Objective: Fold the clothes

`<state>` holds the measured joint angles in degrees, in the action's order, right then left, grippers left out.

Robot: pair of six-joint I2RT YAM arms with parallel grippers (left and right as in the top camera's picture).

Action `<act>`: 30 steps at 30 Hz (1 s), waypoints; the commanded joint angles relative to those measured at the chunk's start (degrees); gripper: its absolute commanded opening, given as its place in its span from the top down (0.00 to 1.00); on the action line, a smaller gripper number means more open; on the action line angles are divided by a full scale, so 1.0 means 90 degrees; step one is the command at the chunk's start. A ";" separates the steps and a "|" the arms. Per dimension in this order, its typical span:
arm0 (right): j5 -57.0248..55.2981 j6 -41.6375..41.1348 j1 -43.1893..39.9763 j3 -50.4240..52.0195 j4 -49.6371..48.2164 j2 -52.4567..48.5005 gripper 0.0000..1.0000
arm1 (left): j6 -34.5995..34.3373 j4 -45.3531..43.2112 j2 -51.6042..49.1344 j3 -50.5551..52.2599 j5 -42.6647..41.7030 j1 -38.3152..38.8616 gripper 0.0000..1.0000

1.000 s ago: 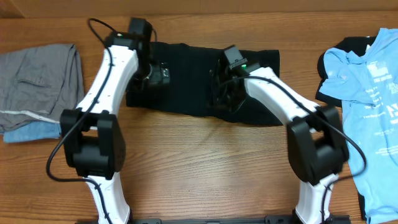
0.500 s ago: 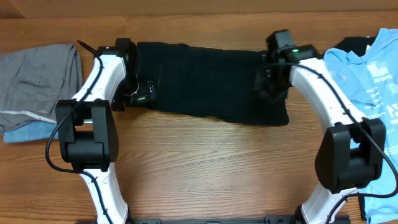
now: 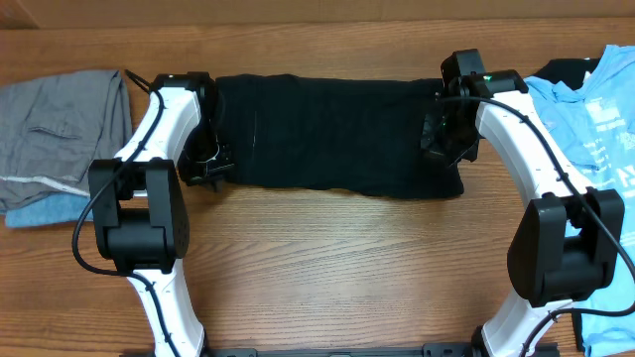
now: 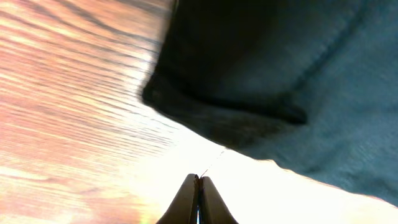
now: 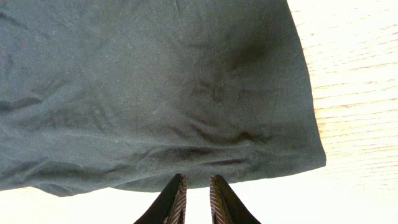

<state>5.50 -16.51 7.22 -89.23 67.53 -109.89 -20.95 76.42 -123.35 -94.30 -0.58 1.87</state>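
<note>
Black shorts [image 3: 332, 134] lie spread flat across the back of the table, seen from overhead. My left gripper [image 3: 208, 169] is at their near left corner. In the left wrist view it [image 4: 199, 179] is shut on nothing, over bare wood just short of the dark cloth's edge [image 4: 261, 68]. My right gripper [image 3: 440, 139] is over the shorts' right end. In the right wrist view its jaws [image 5: 198, 182] stand a little apart at the hem of the black cloth [image 5: 155, 93], with only table showing between them.
Folded grey clothes [image 3: 60, 129] rest on a blue piece [image 3: 40, 210] at the far left. A light blue printed T-shirt [image 3: 595, 169] lies at the right edge over another black piece [image 3: 556, 69]. Bare wood table [image 3: 327, 268] fills the front.
The right arm has swung outward from the middle of the shorts to their right end, the left gripper has moved toward the front, and the shorts now lie longer and flatter. The left gripper has shut; the right has parted slightly.
</note>
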 commanded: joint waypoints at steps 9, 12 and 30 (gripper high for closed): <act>-0.0083 0.0170 -0.0024 -0.0007 -0.0070 0.0053 0.81 | 0.1090 -0.0238 -0.0066 -0.0508 -0.1474 -0.1195 0.50; -0.0083 0.0172 -0.0024 -0.0007 -0.0114 0.0053 0.81 | 0.2016 -0.0556 -0.0075 -0.0488 -0.2509 -0.1690 0.09; 0.0498 0.0369 -0.0015 -0.0007 -0.0459 0.0053 0.84 | 0.2353 -0.1831 -0.0857 0.0019 -0.2703 -0.1202 0.38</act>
<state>6.68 -15.16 7.22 -89.23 64.49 -109.89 -0.05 59.86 -127.26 -95.24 -24.49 -9.43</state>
